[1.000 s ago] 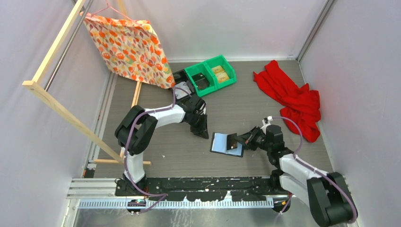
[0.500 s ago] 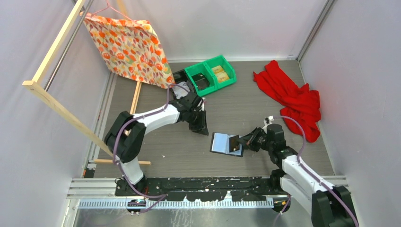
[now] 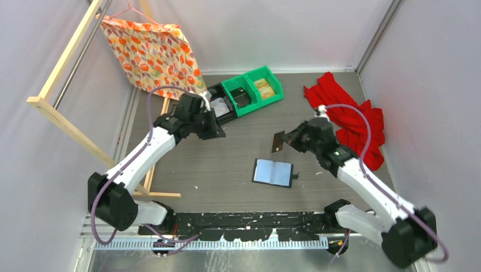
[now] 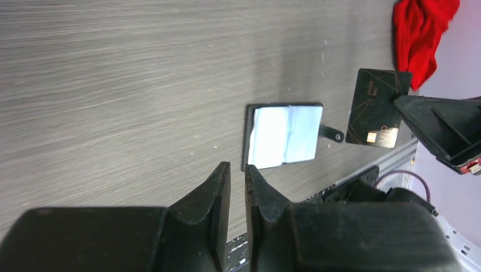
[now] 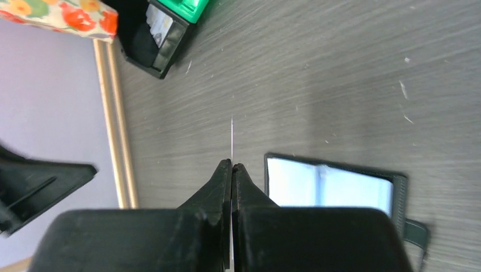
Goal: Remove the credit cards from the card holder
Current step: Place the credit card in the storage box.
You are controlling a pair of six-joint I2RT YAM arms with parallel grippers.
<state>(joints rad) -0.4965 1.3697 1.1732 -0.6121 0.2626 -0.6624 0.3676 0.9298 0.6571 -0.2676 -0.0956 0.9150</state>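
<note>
Card holder [image 3: 273, 173] lies open and flat on the table [image 3: 238, 153] between the two arms, pale glossy sleeves up; whether more cards sit inside I cannot tell. One dark credit card [image 3: 278, 141] with gold lines hangs in the air beyond it, pinched by one edge in the right gripper [image 3: 290, 140], whose jaws are clamped tight on it. The left gripper [image 4: 237, 170] hovers near the black bin [image 5: 170, 54], jaws a narrow slit apart with nothing visible between them. The likely trouble is that edge grip: slick, thin plastic could pivot or slide out during a swing and fall back onto the wallet. A path toward the green bin would stay clear of the left arm. Around stand a wooden frame [image 3: 68, 127] with a patterned cloth [image 3: 156, 56], a red cloth [image 3: 349, 116], and a green bin [image 3: 245, 110].
</note>
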